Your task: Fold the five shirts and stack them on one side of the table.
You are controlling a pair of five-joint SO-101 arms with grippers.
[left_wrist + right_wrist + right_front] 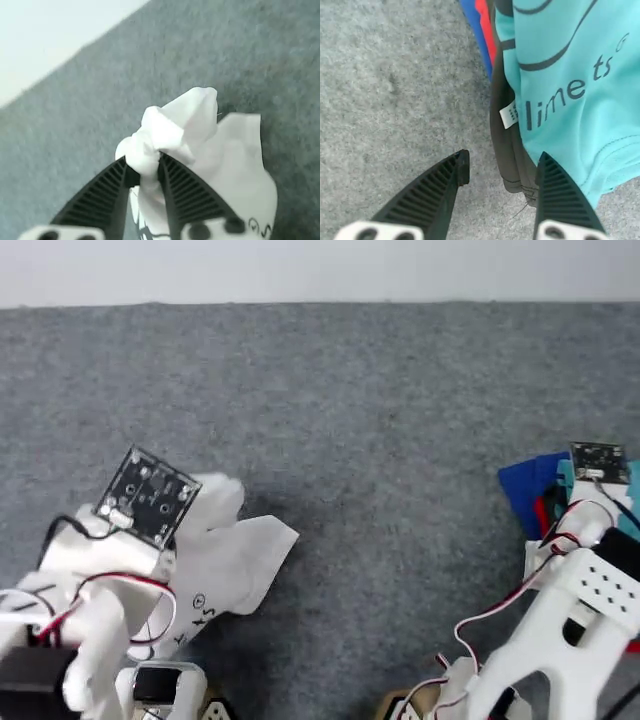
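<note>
A white shirt (225, 565) lies crumpled on the grey table at the front left, and my left gripper (145, 172) is shut on a bunched fold of this white shirt (200, 145), lifting it a little. At the right edge sits a stack of folded shirts (535, 490): a teal shirt (570, 65) on top, a dark one (505, 145) under it, then red and blue layers (477, 30). My right gripper (502, 172) hangs open just above the table at the stack's near corner, with nothing between its fingers.
The grey felt table (380, 420) stretches wide and bare between the two arms and toward the back wall. Red and white cables (560, 540) run along the right arm above the stack.
</note>
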